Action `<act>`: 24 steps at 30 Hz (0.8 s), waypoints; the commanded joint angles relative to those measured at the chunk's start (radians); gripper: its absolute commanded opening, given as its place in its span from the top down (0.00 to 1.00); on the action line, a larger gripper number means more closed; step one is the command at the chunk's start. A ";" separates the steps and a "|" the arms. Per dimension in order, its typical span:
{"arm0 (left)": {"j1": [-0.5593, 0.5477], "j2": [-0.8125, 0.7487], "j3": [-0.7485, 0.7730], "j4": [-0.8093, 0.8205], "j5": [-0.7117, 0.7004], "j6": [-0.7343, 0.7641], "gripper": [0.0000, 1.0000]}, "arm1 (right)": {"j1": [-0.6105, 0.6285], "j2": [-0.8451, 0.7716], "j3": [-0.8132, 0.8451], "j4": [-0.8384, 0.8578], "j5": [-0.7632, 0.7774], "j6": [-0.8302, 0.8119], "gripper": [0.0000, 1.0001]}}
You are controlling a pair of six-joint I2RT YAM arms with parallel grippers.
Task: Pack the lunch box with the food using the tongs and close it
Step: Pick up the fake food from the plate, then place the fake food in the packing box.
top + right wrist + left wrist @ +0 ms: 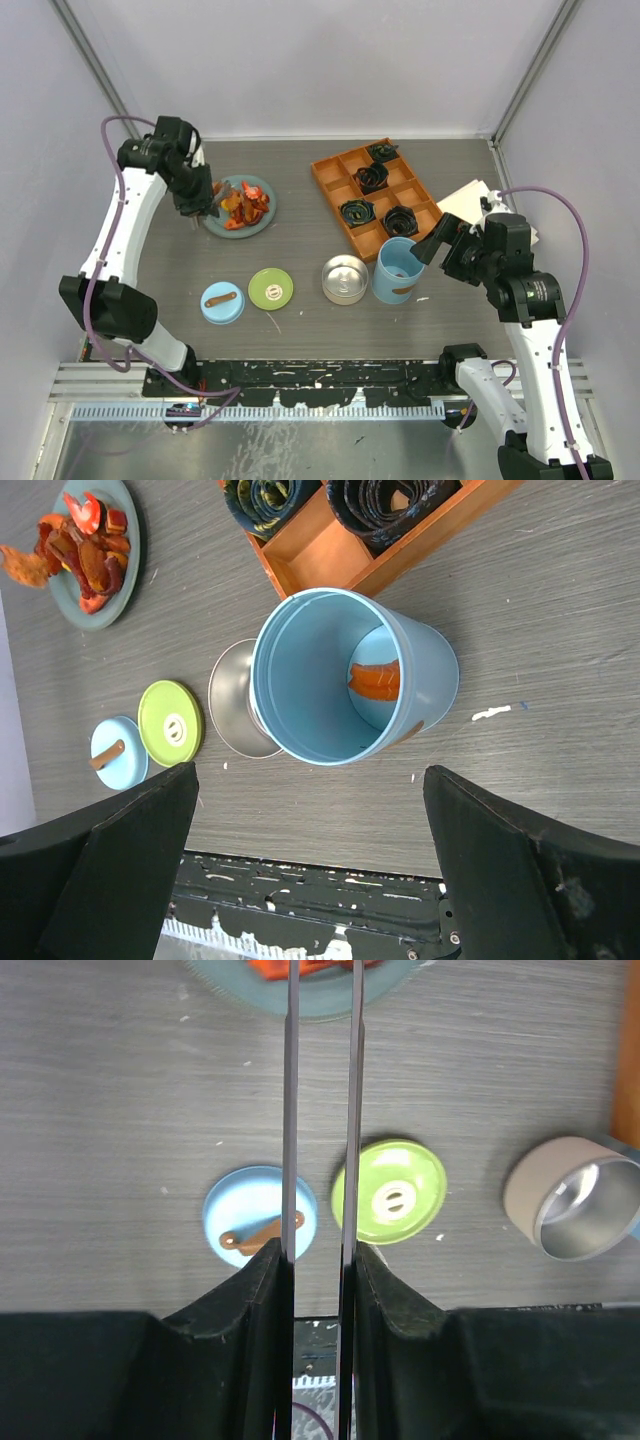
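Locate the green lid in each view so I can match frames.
Top external: green lid lower centre, right of the blue lid.
Left wrist: centre-right, left edge crossed by the tongs.
Right wrist: lower left.
Shared landmark: the blue lid beside it.

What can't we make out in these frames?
1. Tips of the slim grey metal tongs: cut off by the top edge in the left wrist view; overhead, too small against the left gripper to see whether they hold food.
2. Floor of the tall light-blue cylinder: partly behind its own wall in the right wrist view; one orange piece shows.
3. The shallow round steel tin: mostly behind the cylinder there.
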 commanded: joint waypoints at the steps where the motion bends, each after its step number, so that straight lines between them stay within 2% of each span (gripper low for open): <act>1: -0.108 -0.068 0.133 -0.015 0.079 -0.033 0.88 | -0.004 -0.011 0.017 0.023 0.009 0.008 0.00; 10: -0.378 -0.054 0.233 -0.007 0.096 -0.144 0.88 | -0.003 -0.012 0.026 0.020 0.023 0.007 0.00; 17: -0.612 -0.008 0.309 0.033 0.106 -0.203 0.88 | -0.003 -0.017 0.045 -0.003 0.093 0.008 0.00; 24: -0.755 0.026 0.323 0.098 0.171 -0.245 0.88 | -0.004 -0.042 0.064 -0.030 0.215 0.028 0.00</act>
